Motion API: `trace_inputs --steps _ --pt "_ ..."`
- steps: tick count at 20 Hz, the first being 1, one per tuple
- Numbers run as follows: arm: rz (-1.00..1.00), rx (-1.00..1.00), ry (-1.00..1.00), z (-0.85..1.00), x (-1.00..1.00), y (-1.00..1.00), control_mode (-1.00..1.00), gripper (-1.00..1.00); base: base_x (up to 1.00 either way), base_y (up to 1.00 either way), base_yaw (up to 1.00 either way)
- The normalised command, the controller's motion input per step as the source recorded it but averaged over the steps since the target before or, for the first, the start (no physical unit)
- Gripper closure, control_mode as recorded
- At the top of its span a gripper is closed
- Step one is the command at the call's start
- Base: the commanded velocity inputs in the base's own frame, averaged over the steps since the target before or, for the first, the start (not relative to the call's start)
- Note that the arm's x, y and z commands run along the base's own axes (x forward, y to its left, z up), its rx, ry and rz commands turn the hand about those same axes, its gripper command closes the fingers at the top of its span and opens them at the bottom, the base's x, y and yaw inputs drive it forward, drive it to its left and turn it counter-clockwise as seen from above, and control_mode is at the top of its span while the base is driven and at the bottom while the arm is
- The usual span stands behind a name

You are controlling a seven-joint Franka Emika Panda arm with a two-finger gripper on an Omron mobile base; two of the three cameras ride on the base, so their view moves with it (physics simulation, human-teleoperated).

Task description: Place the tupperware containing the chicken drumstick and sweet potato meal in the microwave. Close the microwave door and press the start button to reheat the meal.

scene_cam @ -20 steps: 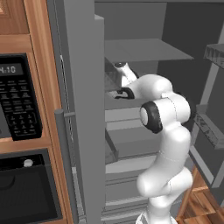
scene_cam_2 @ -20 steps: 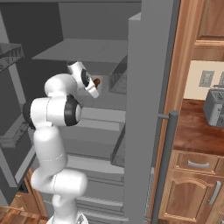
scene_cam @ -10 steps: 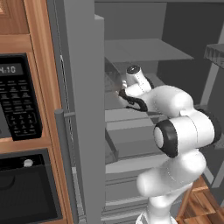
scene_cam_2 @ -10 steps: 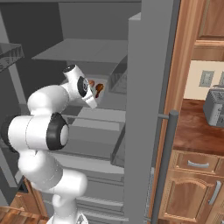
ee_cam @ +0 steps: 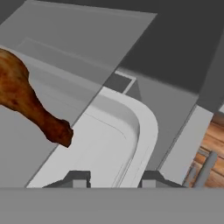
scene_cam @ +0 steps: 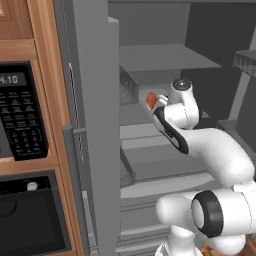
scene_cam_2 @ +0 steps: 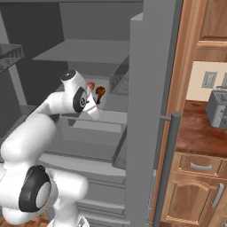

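Fridge shelves (scene_cam: 165,57) stay put while the end effector (ee_cam: 111,178), clamped on the tupperware (ee_cam: 131,131), has drawn outward.

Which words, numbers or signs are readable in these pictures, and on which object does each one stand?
"4:10": on the small digital display of the black microwave, left base view; its first character is cut by the picture edge.
White marks on the microwave keypad: too small and blurred to read.
No other readable text.
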Motion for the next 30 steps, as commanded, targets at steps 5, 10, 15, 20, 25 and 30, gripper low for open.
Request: trace_inputs --steps 5,10,15,20,25,30 --pt "0.06 -0.01 0.06 0.49 -0.93 0.00 -1.00 1.00 0.00 0.00 0.00" --pt "0.05 0.00 0.01 0.25 -0.44 0.00 -1.00 1.00 0.00 0.00 0.00" --pt "0.04 0.00 0.00 0.28 -0.55 0.00 -1.00 1.00 0.00 0.00 0.00" --pt "0.01 0.00 0.00 0.05 -0.07 0.00 1.00 1.00 0.00 0.00 0.00" --pt "0.00 0.00 0.00 0.00 0.00 0.00 1.00 1.00 -0.53 0.00 0.10" --pt "0.00 0.00 0.00 0.00 0.00 0.00 1.00 1.00 -1.00 0.00 0.25"
